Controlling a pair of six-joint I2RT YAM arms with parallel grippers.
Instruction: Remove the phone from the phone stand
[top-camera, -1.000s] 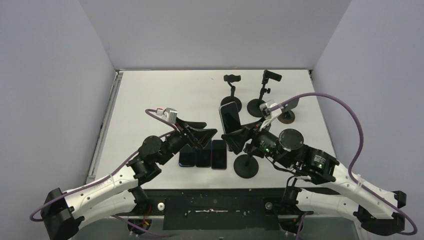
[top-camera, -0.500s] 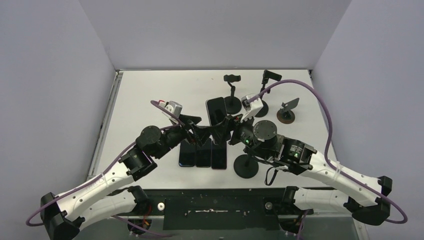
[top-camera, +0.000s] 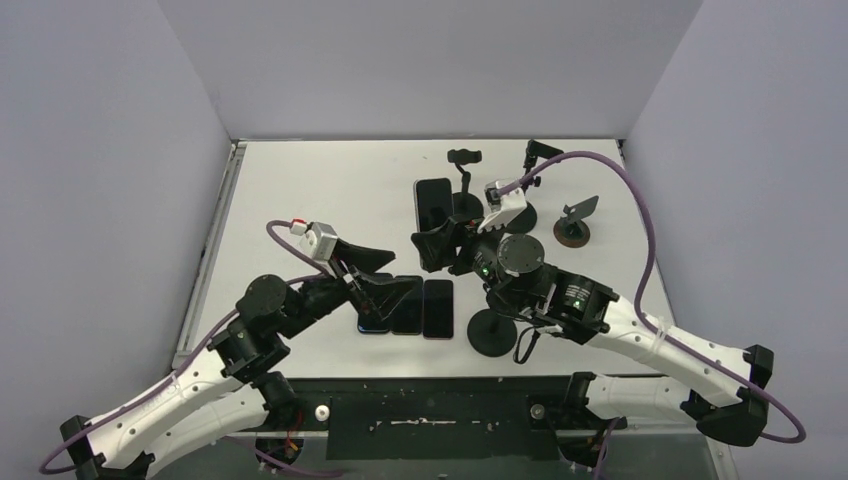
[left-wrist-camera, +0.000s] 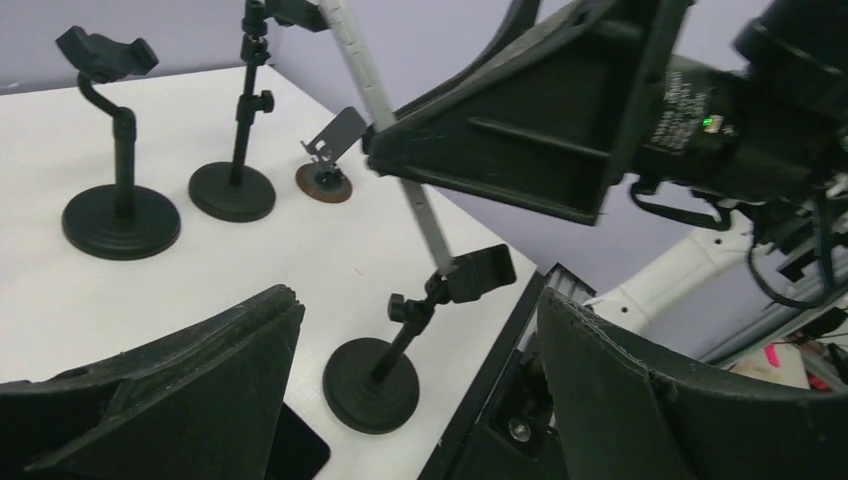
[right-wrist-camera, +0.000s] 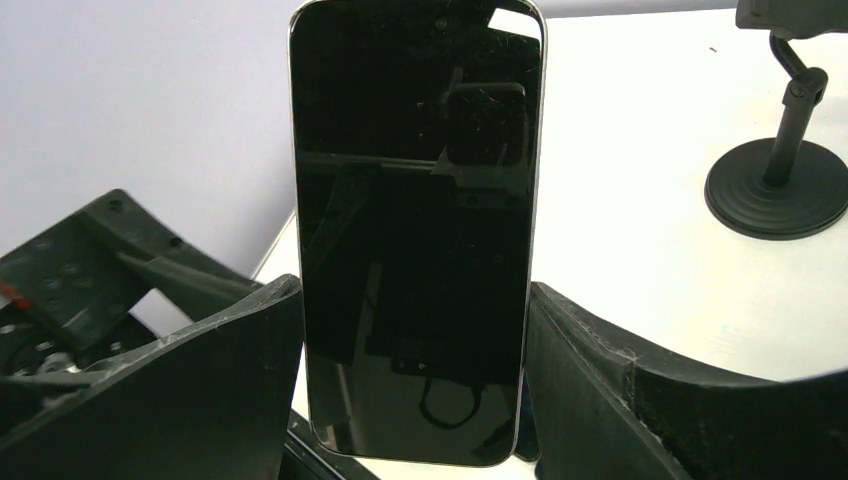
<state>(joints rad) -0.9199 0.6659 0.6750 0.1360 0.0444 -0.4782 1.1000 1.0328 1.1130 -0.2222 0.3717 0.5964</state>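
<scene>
My right gripper (top-camera: 441, 247) is shut on a black phone (top-camera: 434, 204) and holds it upright in the air, apart from any stand. In the right wrist view the phone (right-wrist-camera: 415, 220) fills the gap between both fingers of the gripper (right-wrist-camera: 412, 300). The nearest phone stand (top-camera: 493, 331) is empty, with a bare clamp (left-wrist-camera: 479, 273) on its round base (left-wrist-camera: 372, 384). My left gripper (top-camera: 388, 291) is open and empty, high over the phones lying flat; its jaws (left-wrist-camera: 420, 330) stand wide apart. The left wrist view shows the held phone edge-on (left-wrist-camera: 385, 112).
Three dark phones (top-camera: 408, 308) lie side by side on the white table (top-camera: 300, 190). Two tall empty stands (top-camera: 462, 187) (top-camera: 524, 190) and a small brown-based stand (top-camera: 574, 224) are at the back right. The table's black front edge (top-camera: 430, 410) is near the stand.
My right gripper has carried the phone a little to the left and toward the back, away from the near stand. My left arm has drawn back slightly to the left and risen a little.
</scene>
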